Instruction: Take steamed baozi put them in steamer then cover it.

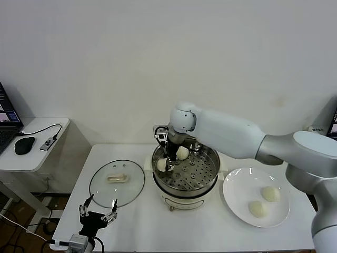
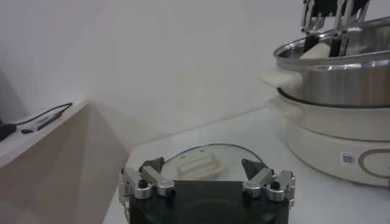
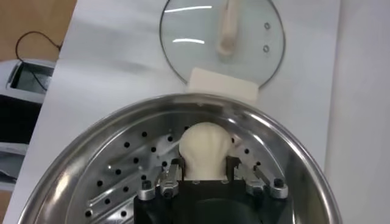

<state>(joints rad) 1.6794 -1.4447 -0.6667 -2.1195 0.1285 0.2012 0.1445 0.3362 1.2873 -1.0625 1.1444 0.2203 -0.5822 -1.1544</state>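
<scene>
The steamer [image 1: 185,182] stands mid-table with its perforated tray bare to view. Over the tray's left side my right gripper [image 1: 167,164] is shut on a steamed baozi [image 1: 161,165]; the right wrist view shows that baozi [image 3: 206,149] squeezed between the fingers above the tray [image 3: 116,176]. A second baozi [image 1: 182,153] lies on the tray further back. Two more baozi [image 1: 270,193] [image 1: 257,208] rest on the white plate. The cover [image 1: 117,182], a glass lid, lies flat on the table left of the steamer. My left gripper [image 1: 98,210] hangs open near the cover's front edge, holding nothing.
The white plate [image 1: 237,190] sits right of the steamer. A low side table [image 1: 31,153] at the far left carries a mouse [image 1: 24,144], a cable and a laptop's edge. The steamer's cream handle [image 3: 222,91] juts toward the cover.
</scene>
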